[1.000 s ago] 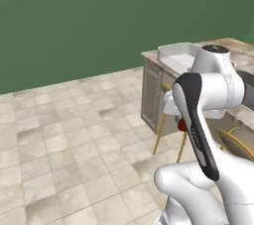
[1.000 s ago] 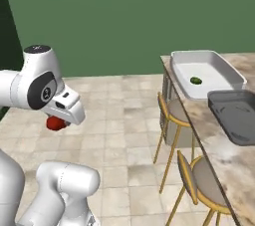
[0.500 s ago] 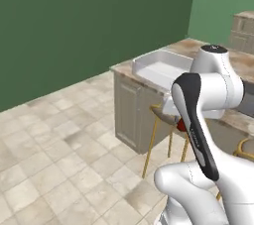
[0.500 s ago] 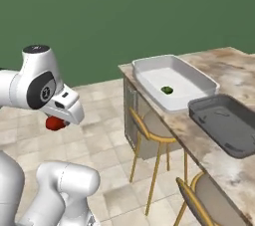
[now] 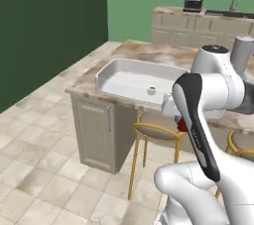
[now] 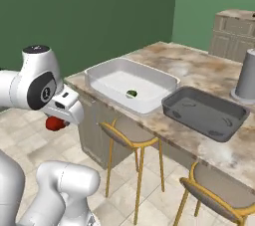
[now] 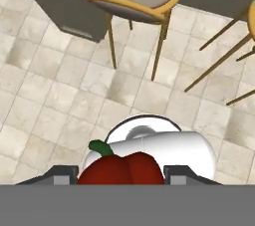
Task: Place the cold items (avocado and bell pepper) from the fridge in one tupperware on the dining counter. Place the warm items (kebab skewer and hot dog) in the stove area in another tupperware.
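My gripper is shut on the red bell pepper, low beside the arm and short of the dining counter. In the hand view the bell pepper sits between the fingertips above the floor. The avocado lies inside the white tupperware at the counter's near end. The dark grey tupperware stands right of it. In the left base view the white tupperware is straight ahead and the bell pepper peeks out behind my arm. The fridge, kebab skewer and hot dog are out of view.
Yellow-legged stools stand tucked under the counter's near side, one directly below the white tub. A grey cylinder stands on the counter at the far right. A wall counter runs along the back.
The base has driven and turned, so the dining counter and both tubs now appear closer and more central. The bell pepper stays held in the gripper.
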